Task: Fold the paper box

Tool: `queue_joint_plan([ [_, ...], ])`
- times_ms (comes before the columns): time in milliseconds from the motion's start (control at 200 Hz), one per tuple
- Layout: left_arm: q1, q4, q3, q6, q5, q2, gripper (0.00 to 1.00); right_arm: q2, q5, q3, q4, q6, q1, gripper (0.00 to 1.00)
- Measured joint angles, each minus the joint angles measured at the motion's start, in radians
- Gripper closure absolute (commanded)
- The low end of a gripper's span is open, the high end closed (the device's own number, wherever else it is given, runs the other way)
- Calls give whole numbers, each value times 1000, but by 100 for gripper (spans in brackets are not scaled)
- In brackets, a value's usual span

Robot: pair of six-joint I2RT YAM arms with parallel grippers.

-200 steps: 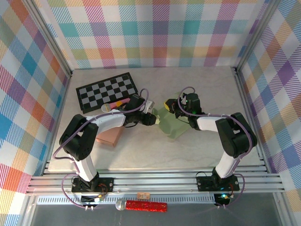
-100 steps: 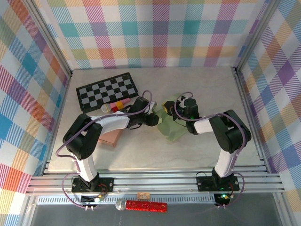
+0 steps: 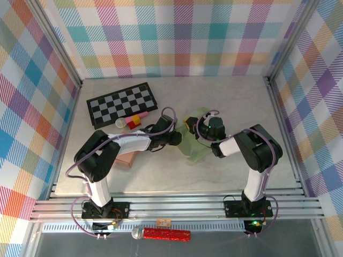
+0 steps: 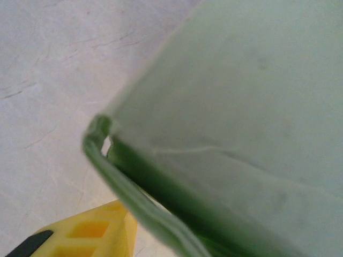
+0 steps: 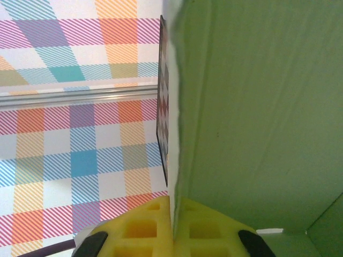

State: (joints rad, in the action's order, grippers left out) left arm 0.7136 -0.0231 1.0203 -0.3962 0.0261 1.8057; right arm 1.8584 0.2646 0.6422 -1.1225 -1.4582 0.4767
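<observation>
The pale green paper box (image 3: 196, 143) lies partly folded in the middle of the table. My right gripper (image 3: 190, 123) is at its far left corner. In the right wrist view its yellow fingers (image 5: 140, 231) are shut on the edge of a green panel (image 5: 257, 107) that stands up between them. My left gripper (image 3: 175, 138) is pressed against the box's left side. The left wrist view has a folded green edge (image 4: 134, 198) close to the lens and one yellow finger (image 4: 88, 234) at the lower left. The other finger is hidden behind the paper.
A black-and-white checkerboard (image 3: 122, 103) lies at the back left, and its edge (image 5: 162, 107) is in the right wrist view. A pink, yellow and red toy (image 3: 132, 121) lies beside it. A tan square pad (image 3: 124, 156) sits under the left arm. Plaid walls enclose the table.
Both grippers have drawn closer together over the box. The right wrist has slid left and the left arm has pushed right. The box has shifted slightly left.
</observation>
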Motion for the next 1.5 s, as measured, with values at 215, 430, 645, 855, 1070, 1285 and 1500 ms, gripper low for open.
queue_joint_plan([
  [215,25,-6,-1,-54,-69,8,63,8,-29,-23,-51,-1,11,100],
  [430,51,0,2,-95,-140,28,70,13,-56,-26,-66,-5,28,100],
  [645,82,50,42,-130,-227,47,83,13,-87,-26,-74,-20,42,100],
  [855,91,85,72,-173,-283,66,94,13,-118,-26,-81,-29,51,100],
  [1070,96,143,117,-219,-332,87,100,8,-149,-24,-66,-58,60,76],
  [1285,95,251,175,-240,-393,92,100,-142,-119,0,282,-79,77,42],
  [1500,95,351,251,-240,-406,85,100,-413,-115,204,884,24,40,31],
])
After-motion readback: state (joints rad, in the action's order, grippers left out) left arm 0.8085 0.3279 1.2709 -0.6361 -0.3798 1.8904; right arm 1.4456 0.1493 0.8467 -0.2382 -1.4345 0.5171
